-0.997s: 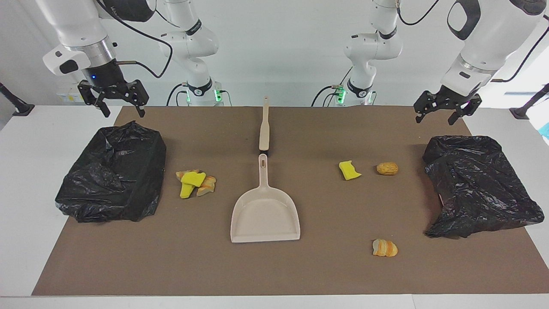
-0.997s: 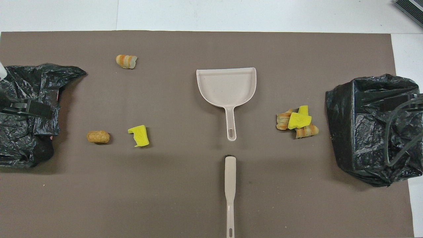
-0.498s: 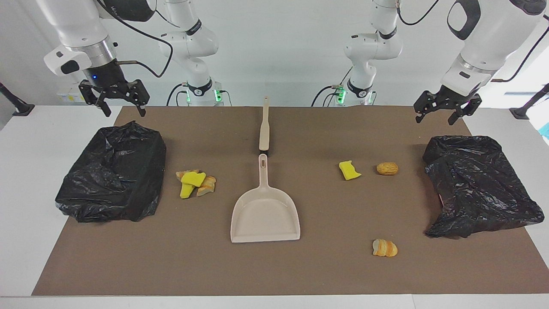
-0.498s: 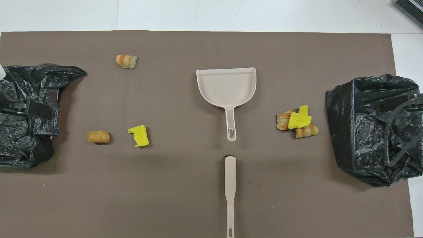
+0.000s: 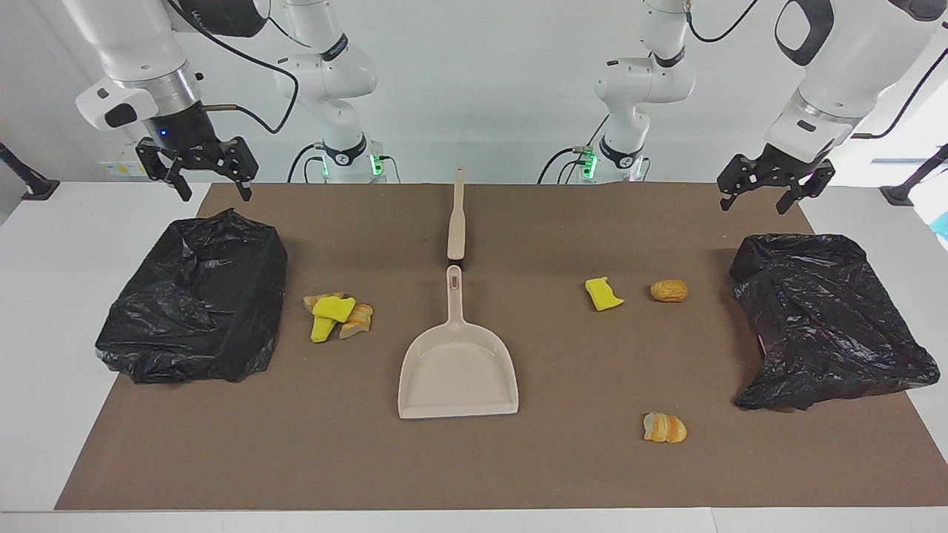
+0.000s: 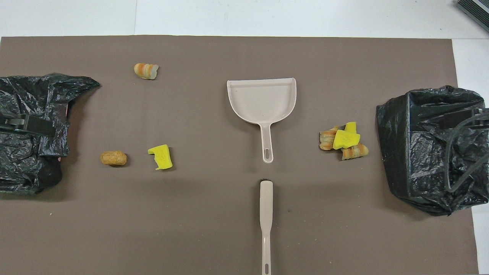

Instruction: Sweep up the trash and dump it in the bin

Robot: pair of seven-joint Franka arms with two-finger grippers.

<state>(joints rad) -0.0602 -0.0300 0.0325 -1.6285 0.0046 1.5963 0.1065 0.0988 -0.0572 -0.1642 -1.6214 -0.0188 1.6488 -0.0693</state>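
Observation:
The trash lies on the brown mat: a pile of yellow and orange-brown chunks [image 5: 337,314] [image 6: 344,140], a single yellow chunk [image 5: 603,294] [image 6: 161,156], a brown lump [image 5: 669,290] [image 6: 113,158] and a striped orange lump [image 5: 664,428] [image 6: 146,71]. The beige dustpan [image 5: 458,370] [image 6: 261,99] lies mid-mat, with the beige brush [image 5: 456,222] [image 6: 266,214] in line with its handle, nearer to the robots. My right gripper [image 5: 214,194] is open and empty, raised over the robot-side edge of the black-bagged bin [image 5: 200,307]. My left gripper [image 5: 752,207] is open and empty, raised by the other bin [image 5: 822,318].
The two black-bagged bins [image 6: 420,152] [image 6: 30,152] stand at the two ends of the mat. White table [image 5: 44,296] surrounds the mat. The pile lies beside the bin at the right arm's end.
My left gripper has shifted slightly toward its end of the table. The right gripper and everything on the mat have stayed put.

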